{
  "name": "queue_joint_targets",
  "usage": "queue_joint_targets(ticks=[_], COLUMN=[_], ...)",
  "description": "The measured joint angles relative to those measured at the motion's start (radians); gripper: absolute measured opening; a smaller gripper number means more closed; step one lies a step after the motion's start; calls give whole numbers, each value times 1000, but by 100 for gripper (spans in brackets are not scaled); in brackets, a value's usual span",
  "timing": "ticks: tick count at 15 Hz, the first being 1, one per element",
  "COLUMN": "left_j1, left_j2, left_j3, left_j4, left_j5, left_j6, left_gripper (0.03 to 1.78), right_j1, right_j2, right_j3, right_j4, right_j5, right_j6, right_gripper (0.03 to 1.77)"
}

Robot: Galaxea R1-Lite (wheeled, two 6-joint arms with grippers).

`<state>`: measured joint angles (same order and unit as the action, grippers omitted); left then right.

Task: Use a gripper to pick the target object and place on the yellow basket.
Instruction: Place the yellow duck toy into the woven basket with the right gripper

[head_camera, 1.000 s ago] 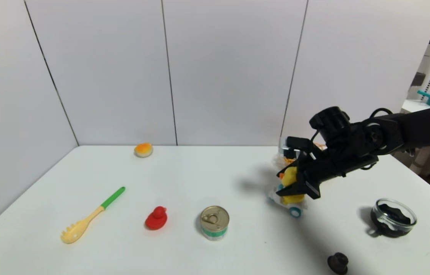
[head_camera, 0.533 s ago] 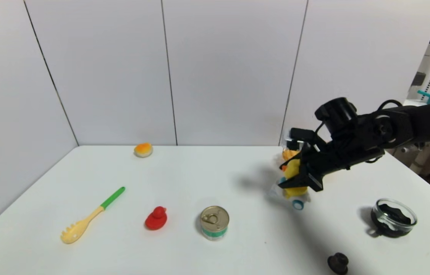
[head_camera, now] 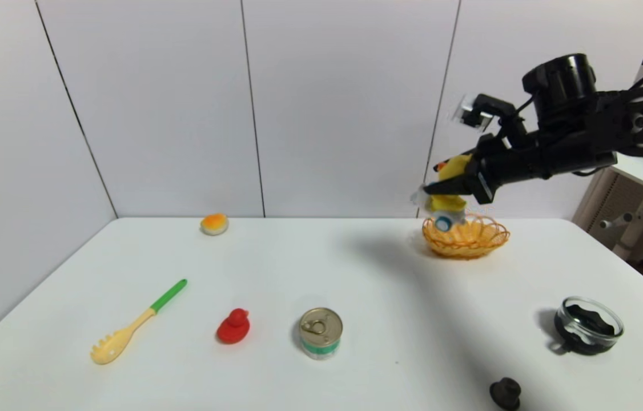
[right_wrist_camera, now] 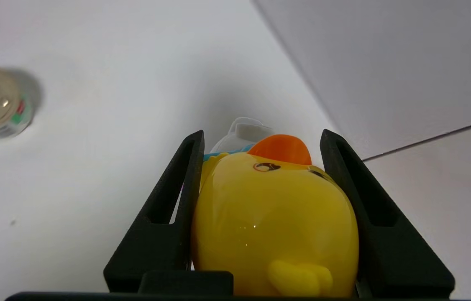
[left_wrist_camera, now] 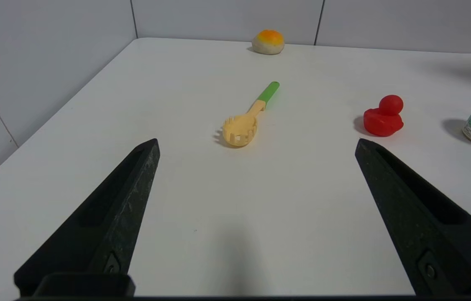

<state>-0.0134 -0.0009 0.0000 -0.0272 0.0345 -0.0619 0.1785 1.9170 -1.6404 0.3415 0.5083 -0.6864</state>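
Right gripper (head_camera: 438,178) pinching yellow duck toy (head_camera: 451,197) above basket (head_camera: 466,237) at one o'clock, white table (head_camera: 298,268), pale panel walls (head_camera: 350,108) at twelve; left gripper (left_wrist_camera: 256,144) spread, idle over table.

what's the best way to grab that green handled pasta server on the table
Probably the green handle of the pasta server: it's slim and straight. Come from above, pincer closing across its width, since it lies flat; the toothed head is broader.

Two ducks (head_camera: 455,165); one basket (head_camera: 466,248), bowl (head_camera: 589,332), can (head_camera: 321,332), bun (head_camera: 214,224), spoon (head_camera: 115,344), black knob (head_camera: 506,393)
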Motion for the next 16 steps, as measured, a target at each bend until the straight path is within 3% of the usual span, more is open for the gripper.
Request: queue_joint_targets(ticks=[3,5,8,11,13,16], left_j1=[0,0,0,0,0,0], left_j2=[0,0,0,0,0,0], left_j3=[0,0,0,0,0,0], left_j4=[0,0,0,0,0,0], left_j5=[-1,-1,0,0,0,-1], left_j6=[0,0,0,0,0,0], left_gripper=[169,169,169,169,169,169], right_j1=[-70,-116,-180,-225,-242,-245], right_j2=[35,65,117,177,217,266], right_j3=[-81,-102,-108,-109,-106,-106], right_j4=[-3,0,9,26,34,43], right_j5=[111,181,283,301,300,288], right_j6=[-82,-216,-481,-737,-859,-889], right_gripper=[92,92,92,92,92,92])
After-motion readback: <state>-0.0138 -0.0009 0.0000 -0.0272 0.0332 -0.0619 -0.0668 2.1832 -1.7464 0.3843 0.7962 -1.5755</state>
